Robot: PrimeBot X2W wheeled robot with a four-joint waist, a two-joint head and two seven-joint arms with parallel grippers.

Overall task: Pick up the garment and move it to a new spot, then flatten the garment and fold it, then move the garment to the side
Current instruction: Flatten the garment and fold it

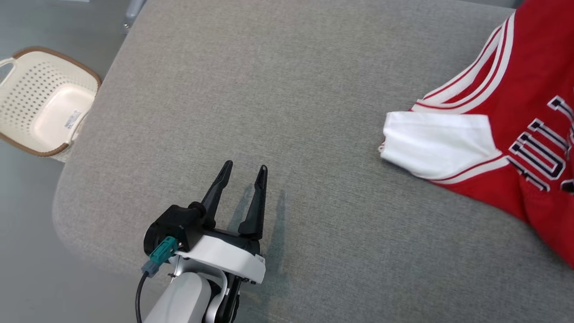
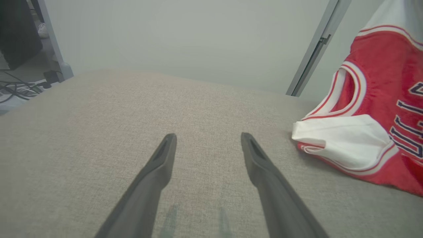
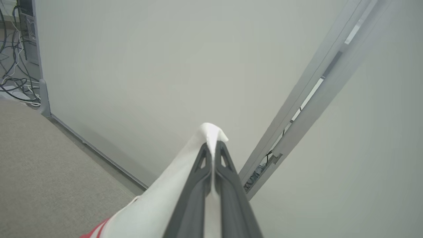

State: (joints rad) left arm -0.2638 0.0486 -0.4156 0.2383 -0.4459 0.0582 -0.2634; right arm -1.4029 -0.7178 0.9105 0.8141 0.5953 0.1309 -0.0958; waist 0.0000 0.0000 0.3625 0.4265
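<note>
The garment (image 1: 515,121) is a red jersey with white trim, white sleeves and dark lettering, lying at the right of the grey cushioned surface (image 1: 287,89). In the left wrist view the garment (image 2: 373,109) rises at the right, partly lifted. My left gripper (image 1: 245,169) hovers open over bare cushion at the lower middle, well left of the jersey; its fingers (image 2: 155,175) spread wide with nothing between them. My right gripper (image 3: 213,147) is shut on a white fold of the garment (image 3: 158,205), raised above the surface.
A cream perforated basket (image 1: 42,101) with a brown rim stands on the floor beyond the cushion's left edge. A grey wall panel and a slanted metal rail (image 3: 307,96) lie behind. Cables (image 3: 13,79) trail on the floor at far left.
</note>
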